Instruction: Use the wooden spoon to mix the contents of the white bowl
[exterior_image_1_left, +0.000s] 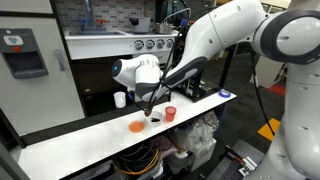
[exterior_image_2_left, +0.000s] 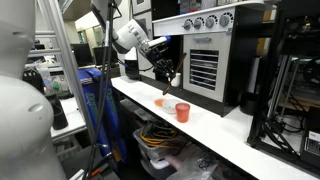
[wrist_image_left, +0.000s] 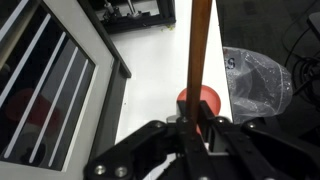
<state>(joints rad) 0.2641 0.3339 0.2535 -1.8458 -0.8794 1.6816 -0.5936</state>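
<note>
end effector (wrist_image_left: 197, 128) clamped on wooden spoon (wrist_image_left: 200, 55) | spoon axis runs 12 o'clock from jaws, wrist view | white bowl (exterior_image_1_left: 152, 119) on tabletop (exterior_image_1_left: 80, 140), 6 o'clock just below end effector | tip in bowl: cannot tell

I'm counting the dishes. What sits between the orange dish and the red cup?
The white bowl, dark inside, sits between the orange dish and the red cup; an exterior view shows it.
</note>
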